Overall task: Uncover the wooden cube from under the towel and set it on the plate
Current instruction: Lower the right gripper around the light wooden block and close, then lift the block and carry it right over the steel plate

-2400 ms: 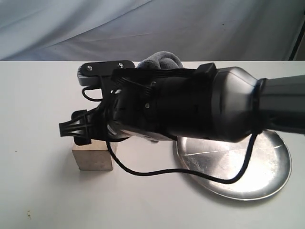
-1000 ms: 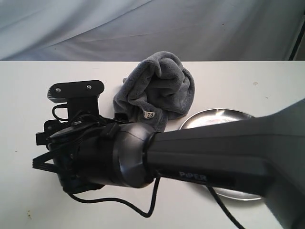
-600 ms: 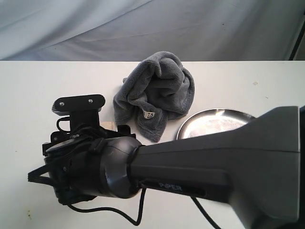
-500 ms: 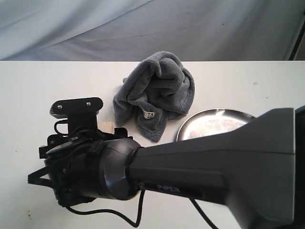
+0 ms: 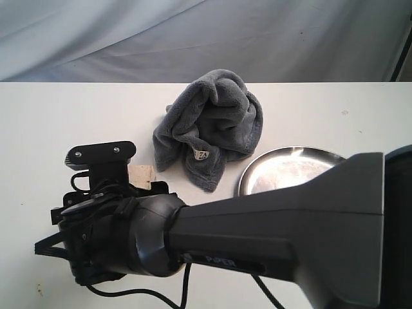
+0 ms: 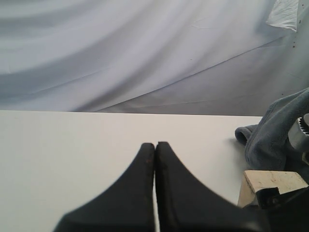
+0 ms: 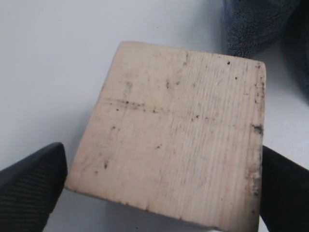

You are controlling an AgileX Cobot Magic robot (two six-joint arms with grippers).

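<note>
The wooden cube (image 7: 174,130), pale tan and speckled, sits on the white table and fills the right wrist view. My right gripper (image 7: 164,164) straddles it, open, with one black finger (image 7: 31,181) on each side, close to its faces. In the exterior view the right arm (image 5: 193,244) hides most of the cube (image 5: 143,174); only a corner shows. The dark grey towel (image 5: 212,132) lies bunched behind it, off the cube. The steel plate (image 5: 290,168) is to the right, partly hidden by the arm. My left gripper (image 6: 155,147) is shut and empty, left of the cube (image 6: 273,182).
The right arm's dark body covers the lower half of the exterior view. A grey cloth backdrop (image 5: 193,38) hangs behind the table's far edge. White tabletop (image 5: 51,122) shows left of the towel.
The right arm has come across over the cube and sunk lower, hiding most of it. Over the last half second it shifted slightly, so more of the cube's corner shows.
</note>
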